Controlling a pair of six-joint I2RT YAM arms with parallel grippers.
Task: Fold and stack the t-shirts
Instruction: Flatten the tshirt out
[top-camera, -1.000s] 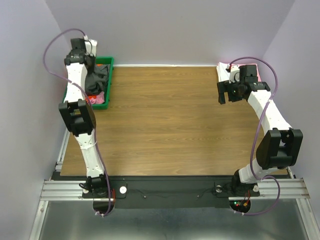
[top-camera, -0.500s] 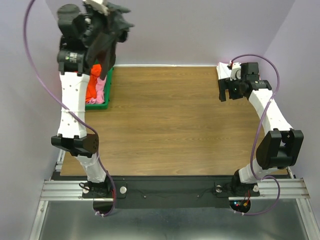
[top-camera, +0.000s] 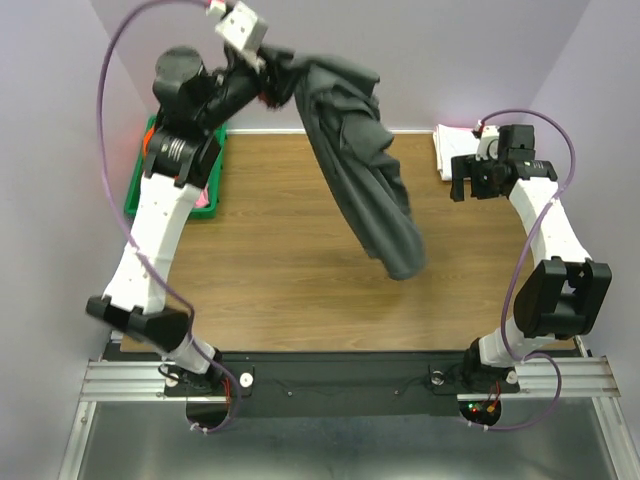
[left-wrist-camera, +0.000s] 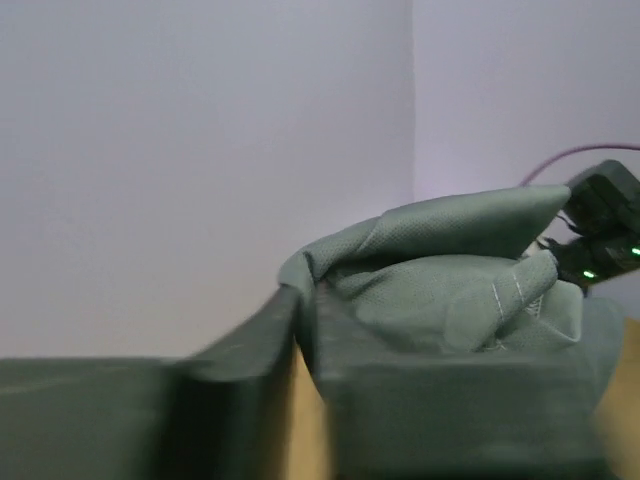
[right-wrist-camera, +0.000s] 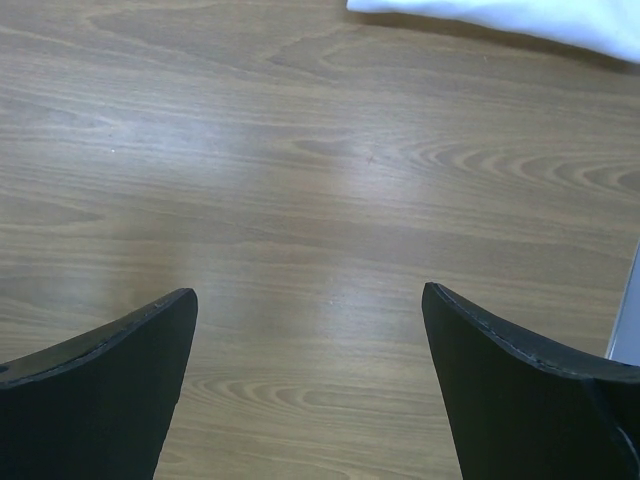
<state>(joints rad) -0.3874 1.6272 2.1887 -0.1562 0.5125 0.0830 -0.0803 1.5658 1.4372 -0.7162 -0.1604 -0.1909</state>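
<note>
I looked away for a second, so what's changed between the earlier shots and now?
The left end effector, shut on the dark grey t-shirt, lifted it out of the green bin and swung it right; it now hangs above the table. The right end effector stayed open beside the white t-shirt at the far right, barely shifting.

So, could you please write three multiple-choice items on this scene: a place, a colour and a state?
1. Where is the green bin? A) far left of the table B) far right C) centre
2. What colour is the t-shirt held up by the left hand? A) white B) orange C) charcoal grey
3. The right hand is: A) shut on cloth B) open, empty C) shut, empty
Answers: 1 A, top view shows it at the left edge; 2 C, dark cloth hangs there; 3 B, bare wood shows between its fingers.
</note>
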